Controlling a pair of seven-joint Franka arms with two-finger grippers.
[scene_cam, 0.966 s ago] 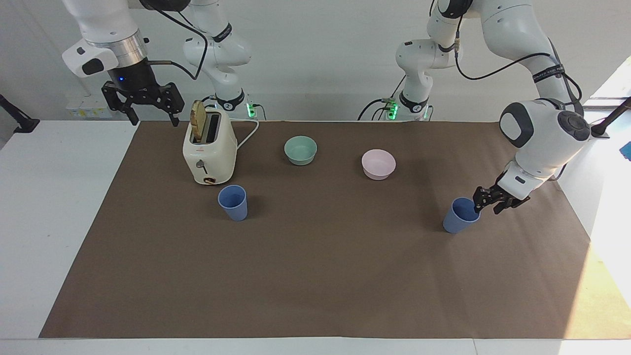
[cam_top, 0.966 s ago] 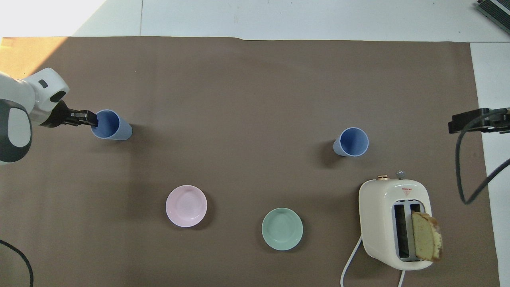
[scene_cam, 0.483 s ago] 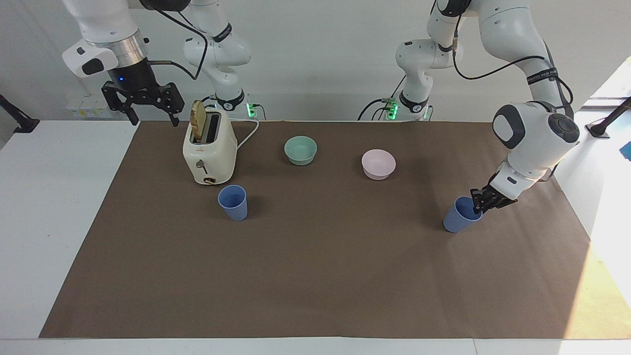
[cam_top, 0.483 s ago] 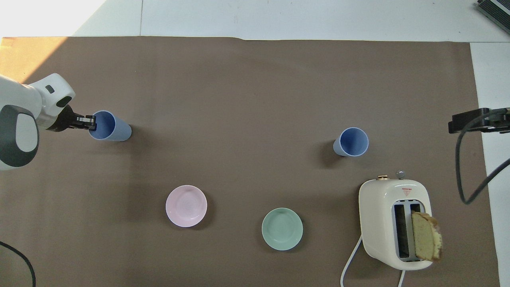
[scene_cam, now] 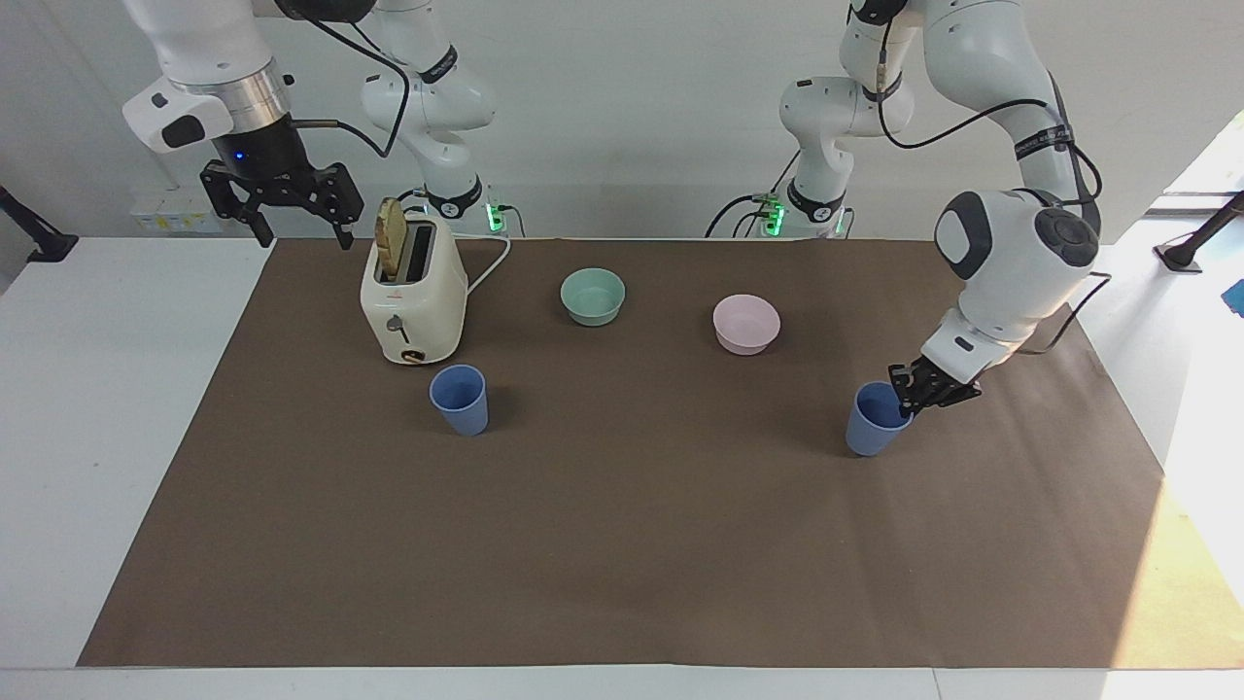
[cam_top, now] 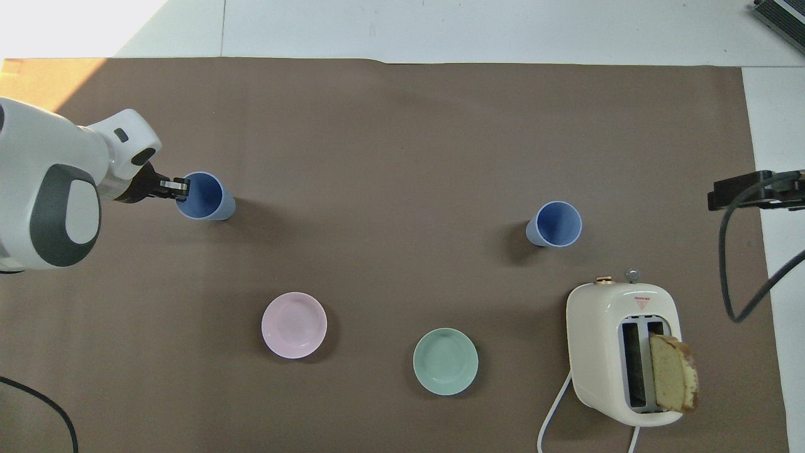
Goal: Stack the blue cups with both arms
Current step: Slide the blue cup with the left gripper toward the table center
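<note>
One blue cup [scene_cam: 873, 424] [cam_top: 204, 196] is toward the left arm's end of the brown mat. My left gripper [scene_cam: 909, 397] [cam_top: 182, 188] is shut on its rim, one finger inside and one outside. The cup leans slightly, and I cannot tell whether its base touches the mat. The other blue cup [scene_cam: 460, 399] [cam_top: 555, 224] stands upright and free beside the toaster, farther from the robots than it. My right gripper [scene_cam: 303, 231] [cam_top: 745, 190] waits open and empty, raised over the mat's edge at the right arm's end.
A cream toaster [scene_cam: 413, 301] [cam_top: 622, 352] holds a raised bread slice [scene_cam: 391, 238] [cam_top: 673, 372]; its cord runs toward the robots. A mint-green bowl [scene_cam: 593, 296] [cam_top: 445, 362] and a pale pink bowl [scene_cam: 746, 324] [cam_top: 294, 325] sit nearer to the robots than the cups.
The left gripper closed on the cup's rim and carried the cup a short way toward the table's middle. The right arm stayed still.
</note>
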